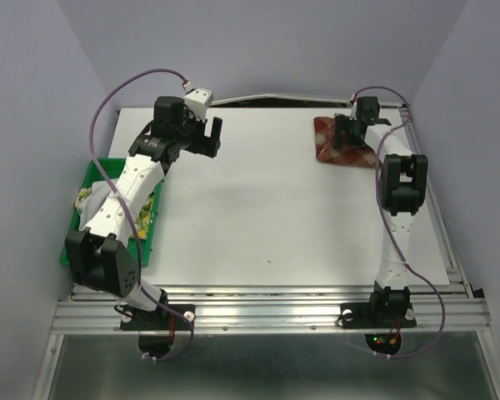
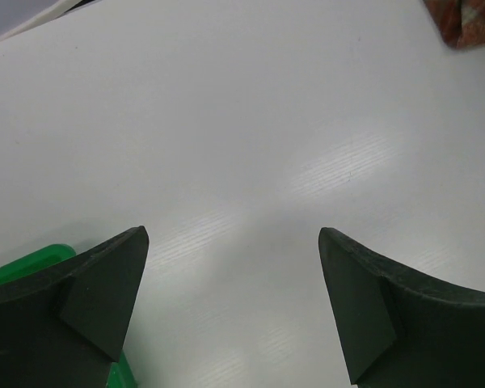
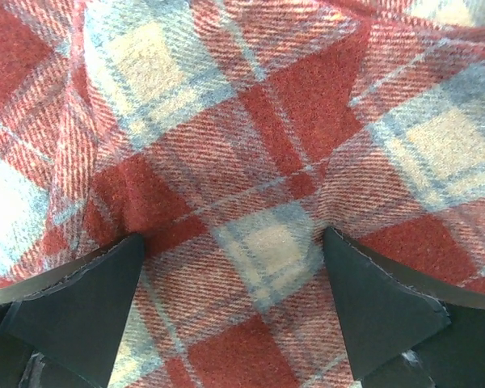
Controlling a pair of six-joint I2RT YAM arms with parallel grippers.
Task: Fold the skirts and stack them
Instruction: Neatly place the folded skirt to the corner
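Right wrist view puts the right gripper (image 3: 233, 238) low over cloth, its two dark fingers spread wide with nothing pinched between them. The red-and-cream plaid skirt (image 3: 250, 121) fills the whole frame just under the tips, and whether the tips touch the fabric cannot be told. From the top external camera that gripper sits over the far edge of the plaid skirt, which lies as a small flat patch at the far right corner of the white table (image 1: 267, 217), with the right arm stretched along the table's right side. The left gripper (image 2: 232, 234) is likewise spread and empty, held above bare table at the far left, well apart from the plaid skirt; one corner of that skirt shows at the top right of the left wrist view. A green tray (image 1: 77, 223) sits at the table's left edge, beside and partly beneath the left arm. In it lies the fruit-print skirt (image 1: 85, 197), pale with yellow-green marks, and next to it what looks like the plain white skirt (image 1: 86, 219), both largely hidden by the arm
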